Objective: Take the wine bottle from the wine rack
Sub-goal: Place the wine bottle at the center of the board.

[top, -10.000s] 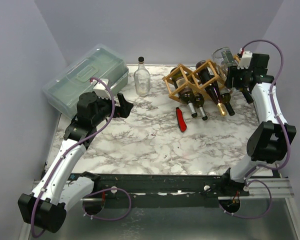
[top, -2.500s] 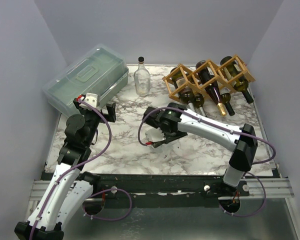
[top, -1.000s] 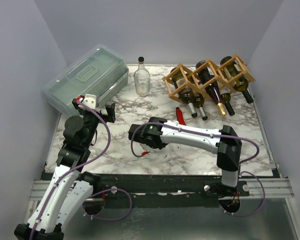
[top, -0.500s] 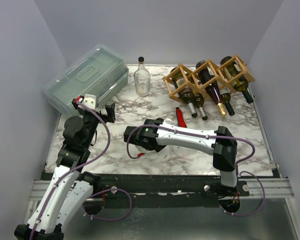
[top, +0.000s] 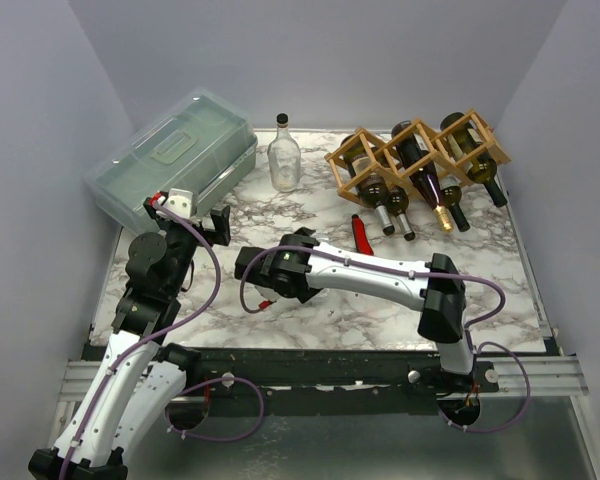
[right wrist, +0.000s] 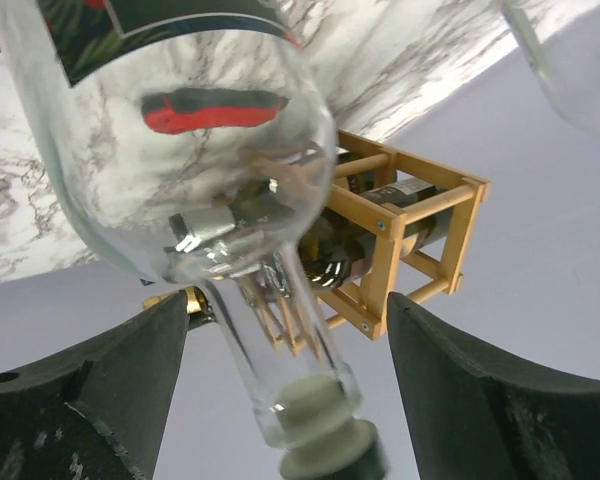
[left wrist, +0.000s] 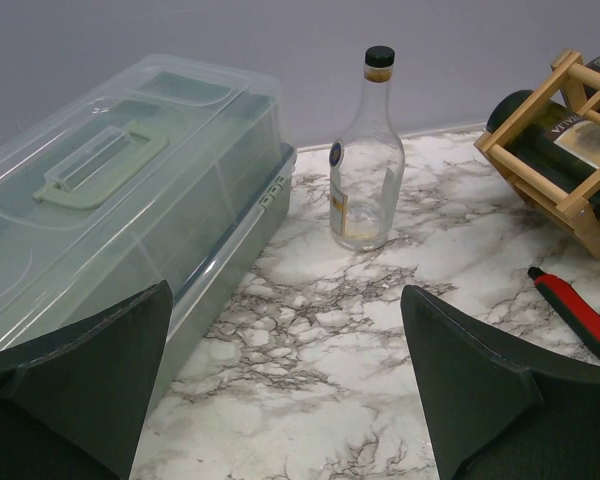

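The wine bottle (right wrist: 180,150) was clear glass, smooth and round-shouldered. It had a dark printed label on its body and a slim neck that ended in a pale collar and a dark cap. Marble veins and a red shape showed through its wall. It was off the rack (top: 415,150) and released by the right gripper (right wrist: 288,297), whose jaws stood open with the matte black fingers (right wrist: 100,400) spread wide either side of the neck. From above, the arm hid most of it. The gripper hung left of centre over the surface (top: 360,322), well apart from the rack.

The rack was a pale wooden lattice of three diamond cells at the far right, holding dark bottles (top: 427,183) with their necks toward the near side. A red tool (top: 361,233) lay just in front of it. The surface was glossy white marble with grey veins. At far left sat a translucent green-grey box (top: 170,160) with a moulded handle. Beside it stood an upright bottle (left wrist: 367,160), clear, with a black cap. The left gripper (left wrist: 285,290) hung with jaws released.
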You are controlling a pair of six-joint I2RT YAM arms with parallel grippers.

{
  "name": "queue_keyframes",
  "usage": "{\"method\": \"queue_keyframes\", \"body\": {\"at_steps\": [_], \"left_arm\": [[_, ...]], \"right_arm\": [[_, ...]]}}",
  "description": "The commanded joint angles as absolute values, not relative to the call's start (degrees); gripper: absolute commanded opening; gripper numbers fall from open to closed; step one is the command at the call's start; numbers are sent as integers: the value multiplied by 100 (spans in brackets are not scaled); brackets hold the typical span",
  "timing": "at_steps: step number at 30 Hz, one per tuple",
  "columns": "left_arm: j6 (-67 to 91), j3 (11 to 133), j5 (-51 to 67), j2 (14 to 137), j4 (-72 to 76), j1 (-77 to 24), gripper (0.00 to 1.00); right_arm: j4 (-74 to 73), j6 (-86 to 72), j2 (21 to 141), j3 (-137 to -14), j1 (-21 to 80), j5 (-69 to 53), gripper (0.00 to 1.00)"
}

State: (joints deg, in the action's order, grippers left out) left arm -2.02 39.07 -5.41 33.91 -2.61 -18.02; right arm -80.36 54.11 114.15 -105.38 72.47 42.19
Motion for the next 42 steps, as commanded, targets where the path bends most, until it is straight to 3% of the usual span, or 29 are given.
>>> {"method": "queue_keyframes", "body": {"at_steps": [1,11,26,31,35,42], "left_arm": [[-264,3885,-439,3318,-152,-1822,99],[-299,3876,-542,3260,-148,-1820,99],[-234,3841,-361,3362,-121,-1820,99],[89,3845,415,3461,-92,-1822,99],[313,3800,1231,3350,-88,-1819,99],[766,3582,2828,2792,-31,-1823,99]], "right_arm": [[-8079,5470,11524,-10987,7368,4302,83],[-8124,5262,11255,-11690,7508,3675,85],[-8113,4345,10185,-12155,7733,1563,96],[-8054,3790,9742,-12461,7590,817,98],[-8016,3482,9600,-13143,6989,-258,98],[-7431,3075,9245,-13184,5988,-926,98]]}}
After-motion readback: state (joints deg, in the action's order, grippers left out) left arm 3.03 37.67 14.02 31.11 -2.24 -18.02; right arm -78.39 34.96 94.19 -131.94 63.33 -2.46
